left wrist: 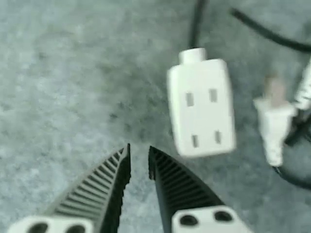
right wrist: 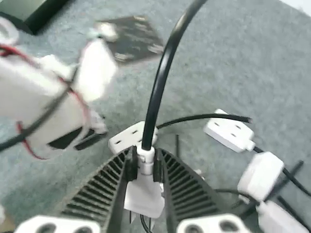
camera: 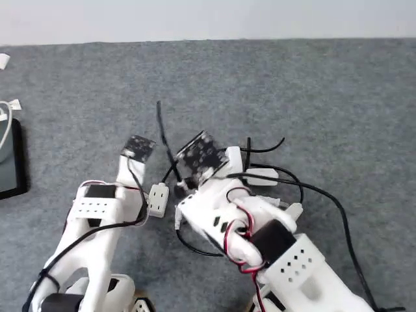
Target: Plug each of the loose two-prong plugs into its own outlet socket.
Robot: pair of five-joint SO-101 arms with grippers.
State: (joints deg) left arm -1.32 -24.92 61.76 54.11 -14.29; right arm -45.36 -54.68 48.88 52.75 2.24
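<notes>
A white outlet socket (left wrist: 201, 107) with two slot pairs lies flat on the grey carpet, just beyond my left gripper (left wrist: 138, 150). That gripper hovers open by a narrow gap, with nothing between its ribbed fingers. Beside the socket is a blurred white plug (left wrist: 274, 121). My right gripper (right wrist: 144, 155) is shut on a white two-prong plug (right wrist: 144, 187) whose black cord (right wrist: 163, 73) rises from it. It holds the plug high above the carpet, to the right of the same socket (right wrist: 127, 138). In the high view this socket (camera: 158, 199) lies between the two arms.
More white sockets (right wrist: 228, 131) and plugs (right wrist: 262, 174) on black cords lie in a tangle past the right gripper, also seen at the right arm's side (camera: 260, 177). A dark flat device (camera: 10, 159) sits at the carpet's left edge. The left arm (right wrist: 48, 111) stands close by.
</notes>
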